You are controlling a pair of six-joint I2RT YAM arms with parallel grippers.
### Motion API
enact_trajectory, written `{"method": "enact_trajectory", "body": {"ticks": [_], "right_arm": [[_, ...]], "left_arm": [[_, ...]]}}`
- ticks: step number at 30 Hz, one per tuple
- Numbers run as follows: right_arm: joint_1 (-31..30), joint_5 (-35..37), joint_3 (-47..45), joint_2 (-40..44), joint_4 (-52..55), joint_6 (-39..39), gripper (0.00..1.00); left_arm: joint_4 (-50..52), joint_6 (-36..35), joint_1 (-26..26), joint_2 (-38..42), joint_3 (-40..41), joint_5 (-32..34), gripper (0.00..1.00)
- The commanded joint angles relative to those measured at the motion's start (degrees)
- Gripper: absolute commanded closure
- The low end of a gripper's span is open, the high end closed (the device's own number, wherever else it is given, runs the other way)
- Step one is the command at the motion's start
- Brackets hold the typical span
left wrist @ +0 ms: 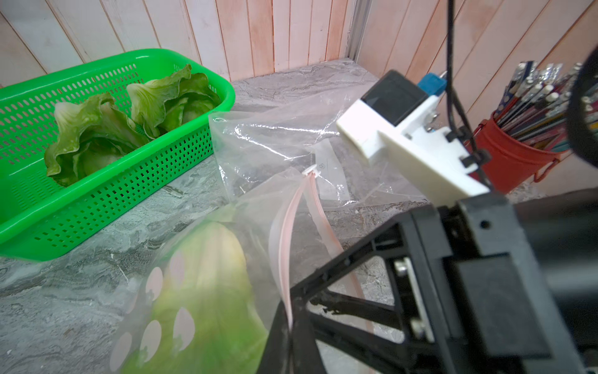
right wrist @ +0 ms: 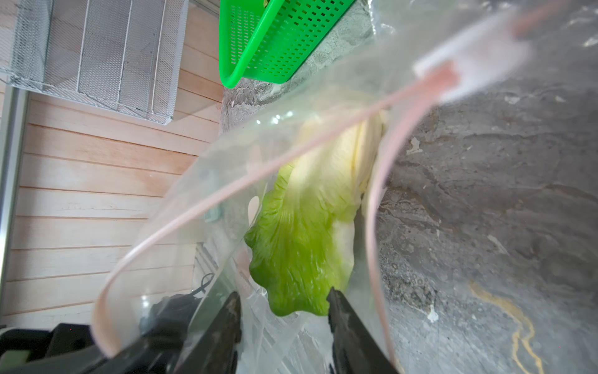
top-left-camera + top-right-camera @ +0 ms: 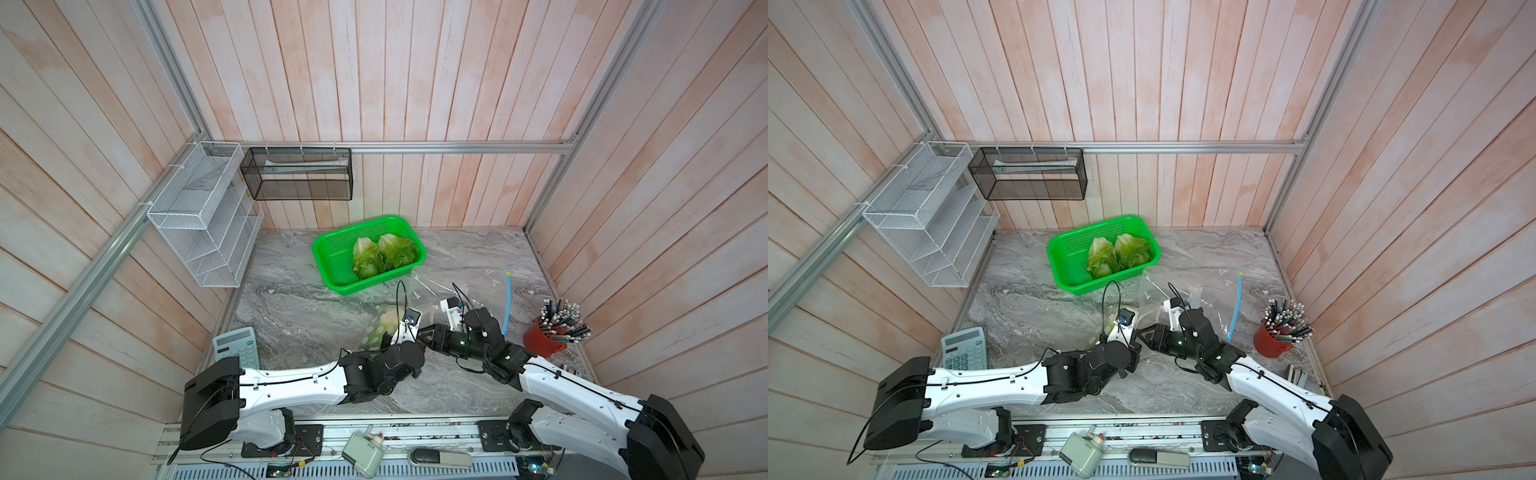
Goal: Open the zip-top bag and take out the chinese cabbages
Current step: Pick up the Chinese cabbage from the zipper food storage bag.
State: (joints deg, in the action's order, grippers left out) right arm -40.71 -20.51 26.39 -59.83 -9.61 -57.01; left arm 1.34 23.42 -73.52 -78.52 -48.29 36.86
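Observation:
Two chinese cabbages (image 3: 365, 257) (image 3: 397, 249) lie in the green basket (image 3: 332, 266). A third chinese cabbage (image 2: 307, 226) (image 1: 207, 275) lies inside the clear zip-top bag (image 3: 384, 326) at the table's middle front. The bag's pink zip strips (image 2: 226, 191) are parted, so its mouth gapes. My left gripper (image 1: 291, 330) (image 3: 390, 337) is shut on one pink zip strip at the rim. My right gripper (image 2: 283, 298) (image 3: 420, 332) is open at the bag's mouth. Its fingers (image 2: 343, 317) stand either side of the cabbage's green leaf tip without pinching it.
A second, flat clear bag (image 3: 453, 282) with a blue zip (image 3: 508, 299) lies behind the grippers. A red cup of pens (image 3: 544, 338) stands at the right edge, a calculator (image 3: 237, 347) at the front left. A white wire rack (image 3: 199, 224) and a black mesh basket (image 3: 297, 174) hang on the walls.

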Motion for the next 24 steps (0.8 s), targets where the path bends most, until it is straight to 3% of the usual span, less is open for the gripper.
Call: {"method": "enact_trajectory", "body": {"ticks": [1, 13, 24], "right_arm": [[0.28, -1.2, 1.62, -1.75, -2.59, -1.64, 0.48], [0.19, -4.29, 1.58, -11.71, -10.49, -6.39, 0.44], [-0.23, -6.22, 2.52, -17.21, -13.17, -7.28, 0.35]], "left_arm": [[-3.2, -3.2, -0.4, 1.41, 0.95, 0.81, 1.0], [-9.55, -7.32, -1.19, 1.53, 2.52, -0.25, 1.0], [-14.92, -14.02, -2.02, -1.55, 2.05, -6.15, 1.0]]}}
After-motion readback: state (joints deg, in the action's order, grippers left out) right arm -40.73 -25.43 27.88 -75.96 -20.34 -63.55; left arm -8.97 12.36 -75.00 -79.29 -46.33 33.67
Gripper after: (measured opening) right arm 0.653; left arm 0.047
